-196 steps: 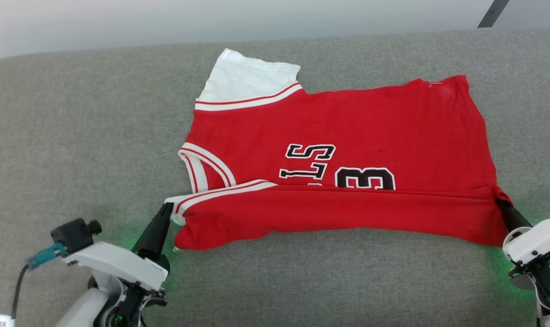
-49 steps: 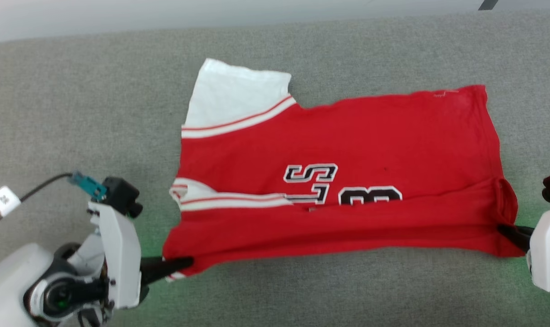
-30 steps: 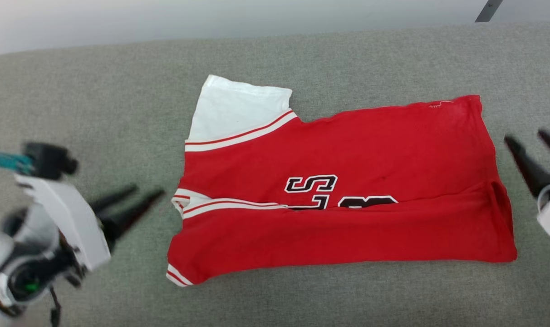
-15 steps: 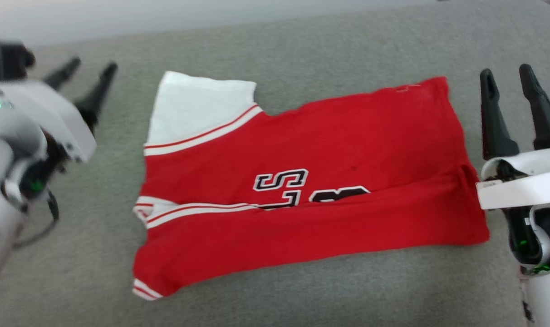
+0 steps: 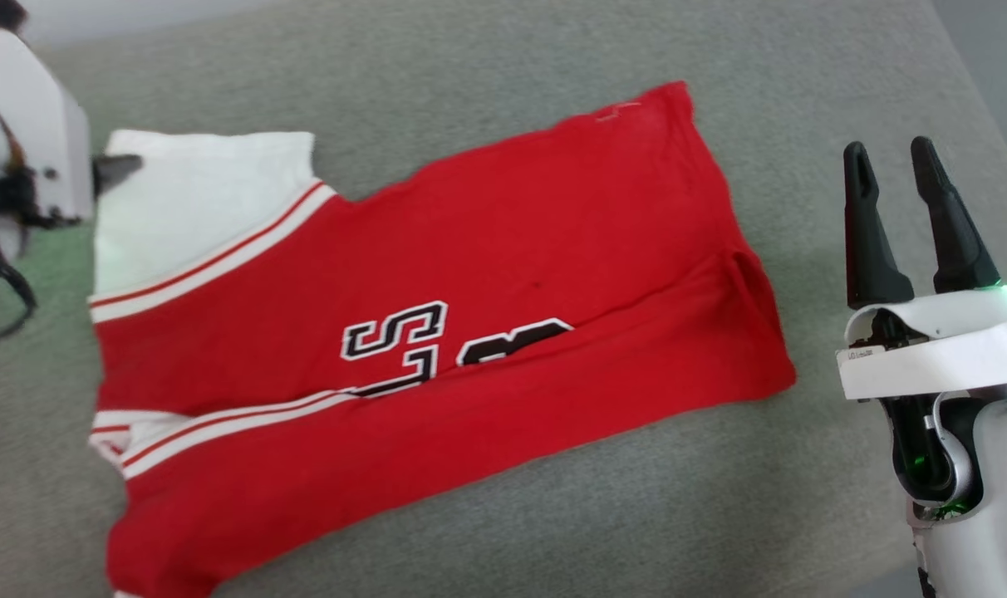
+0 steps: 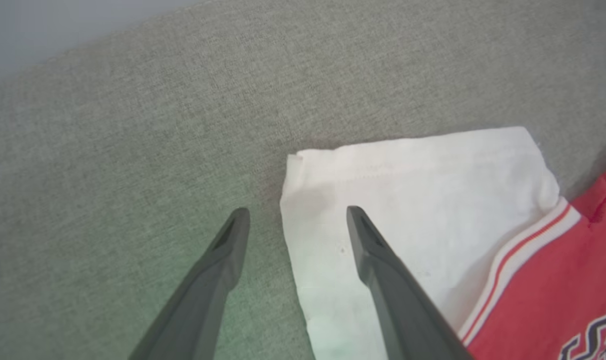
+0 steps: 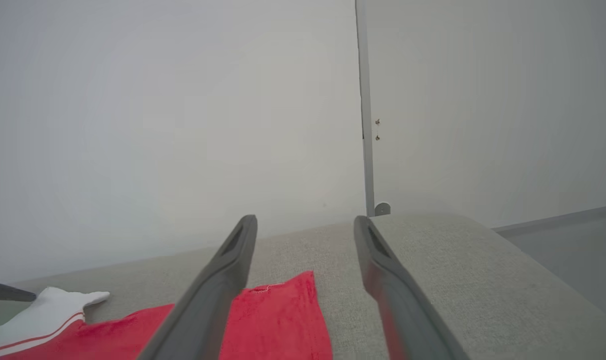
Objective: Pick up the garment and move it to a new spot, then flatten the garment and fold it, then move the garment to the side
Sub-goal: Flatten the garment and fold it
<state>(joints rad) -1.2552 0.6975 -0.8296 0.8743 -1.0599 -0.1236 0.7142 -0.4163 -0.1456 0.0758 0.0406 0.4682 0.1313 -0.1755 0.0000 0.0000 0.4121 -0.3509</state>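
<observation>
The garment lies flat on the grey padded surface, red with a white sleeve at the far left and black lettering. Its near long edge is folded over the body. My left gripper is open at the sleeve's outer corner, one finger over the white cloth and the other over bare surface. In the head view its white wrist sits at the upper left. My right gripper stands open and empty to the right of the red hem, apart from the cloth.
The padded surface ends at a rounded right edge with floor beyond. In the right wrist view a pale wall and a thin upright strip stand behind the surface's far edge. Bare surface lies in front of the garment.
Both grippers let go of the garment's near corners and opened. The left one went to the far white sleeve, the right one drew off beside the hem. The head camera has swung, shifting the picture.
</observation>
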